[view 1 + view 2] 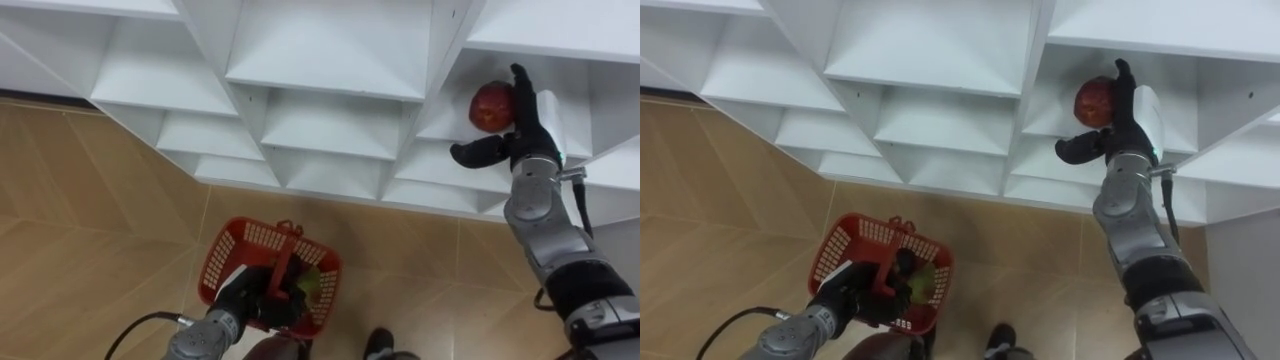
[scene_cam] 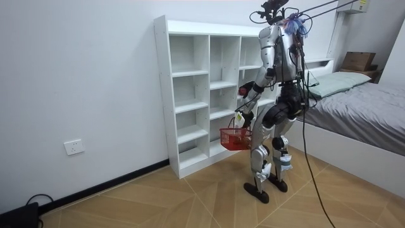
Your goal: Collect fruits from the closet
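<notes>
A red apple (image 1: 492, 106) lies on a shelf of the white closet (image 1: 330, 60), in its right column. My right hand (image 1: 528, 128) is raised to it and open: straight fingers rest along the apple's right side and the thumb sticks out below it. Down at the lower left my left hand (image 1: 232, 302) is shut on the handle of a red plastic basket (image 1: 222, 252). A green-yellow fruit (image 1: 310, 285) lies inside the basket. In the room view I stand upright close to the closet (image 2: 190, 95), the basket (image 2: 235, 138) hanging at thigh height.
The closet's other compartments (image 1: 320, 120) look bare. Wooden floor (image 1: 80, 220) stretches out to my left. In the room view a bed (image 2: 364, 107) stands right behind me, with a cardboard box (image 2: 356, 61) on its headboard shelf.
</notes>
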Controlling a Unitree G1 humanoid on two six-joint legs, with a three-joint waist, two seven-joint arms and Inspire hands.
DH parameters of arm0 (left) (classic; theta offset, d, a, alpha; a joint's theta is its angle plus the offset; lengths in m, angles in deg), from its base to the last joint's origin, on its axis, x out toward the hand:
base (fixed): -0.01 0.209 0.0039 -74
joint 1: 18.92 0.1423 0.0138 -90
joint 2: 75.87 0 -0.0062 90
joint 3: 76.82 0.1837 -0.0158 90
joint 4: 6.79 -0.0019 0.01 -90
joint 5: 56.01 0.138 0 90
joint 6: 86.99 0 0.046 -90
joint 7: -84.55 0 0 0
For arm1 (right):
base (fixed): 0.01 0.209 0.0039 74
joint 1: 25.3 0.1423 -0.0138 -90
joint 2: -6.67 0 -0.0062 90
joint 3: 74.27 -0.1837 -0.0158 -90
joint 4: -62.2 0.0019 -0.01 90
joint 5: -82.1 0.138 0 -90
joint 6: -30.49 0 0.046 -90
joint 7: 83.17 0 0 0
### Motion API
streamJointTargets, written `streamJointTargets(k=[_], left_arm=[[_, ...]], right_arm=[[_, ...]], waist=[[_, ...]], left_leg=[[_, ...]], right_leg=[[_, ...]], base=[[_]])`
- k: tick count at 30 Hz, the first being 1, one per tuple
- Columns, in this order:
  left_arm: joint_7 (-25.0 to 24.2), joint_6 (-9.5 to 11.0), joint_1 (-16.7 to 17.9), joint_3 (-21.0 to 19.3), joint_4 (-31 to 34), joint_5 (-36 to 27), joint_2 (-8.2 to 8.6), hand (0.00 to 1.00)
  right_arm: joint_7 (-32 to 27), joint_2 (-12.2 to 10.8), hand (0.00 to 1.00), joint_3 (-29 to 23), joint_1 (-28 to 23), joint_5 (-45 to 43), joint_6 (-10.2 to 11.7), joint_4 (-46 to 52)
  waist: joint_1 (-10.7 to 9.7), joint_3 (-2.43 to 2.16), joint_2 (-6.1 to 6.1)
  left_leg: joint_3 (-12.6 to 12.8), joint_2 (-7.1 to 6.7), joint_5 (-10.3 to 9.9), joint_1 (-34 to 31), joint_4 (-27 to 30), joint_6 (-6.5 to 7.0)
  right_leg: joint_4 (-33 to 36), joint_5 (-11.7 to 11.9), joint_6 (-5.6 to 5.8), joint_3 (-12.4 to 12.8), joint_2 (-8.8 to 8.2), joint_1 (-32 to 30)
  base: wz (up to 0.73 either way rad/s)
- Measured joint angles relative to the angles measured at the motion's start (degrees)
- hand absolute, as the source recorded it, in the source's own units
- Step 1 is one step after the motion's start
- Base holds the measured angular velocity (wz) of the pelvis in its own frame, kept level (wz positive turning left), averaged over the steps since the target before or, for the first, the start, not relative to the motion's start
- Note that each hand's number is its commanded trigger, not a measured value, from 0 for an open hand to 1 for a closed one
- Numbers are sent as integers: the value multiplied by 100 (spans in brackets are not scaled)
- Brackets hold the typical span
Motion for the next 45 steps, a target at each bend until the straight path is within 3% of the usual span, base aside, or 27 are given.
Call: streamJointTargets(k=[12,13,14,15,22,45], left_arm=[[9,22,-17,178,0,-13,-1,100],[12,30,-19,212,0,-13,-1,100],[11,36,-19,218,0,-13,1,100],[11,40,-21,222,-1,-12,6,100],[39,39,-39,214,-87,-11,7,100],[53,38,-102,217,-117,-14,47,100]], right_arm=[[-15,-2,0,61,20,78,3,1],[-14,-8,51,63,20,130,3,1],[-14,-8,69,64,25,159,3,1],[-14,-8,100,63,38,196,3,1],[-113,-11,100,63,91,67,63,21],[-45,-123,100,60,169,194,19,18]], waist=[[-17,2,-3],[-16,2,-3],[-16,2,-3],[-18,2,-4],[-116,6,-11],[-46,0,0]], left_leg=[[0,0,0,30,-40,0],[0,2,1,51,-48,-1],[-1,3,1,56,-53,-1],[-1,4,1,58,-66,-1],[-1,9,1,81,-94,0],[-9,16,5,131,-100,1]], right_leg=[[-28,0,0,0,3,23],[-54,1,1,-1,9,50],[-63,1,1,-2,11,59],[-78,7,4,-4,14,61],[-98,30,16,-3,30,103],[-93,46,8,-13,37,151]], base=[[0],[0],[0],[0],[0],[0]])
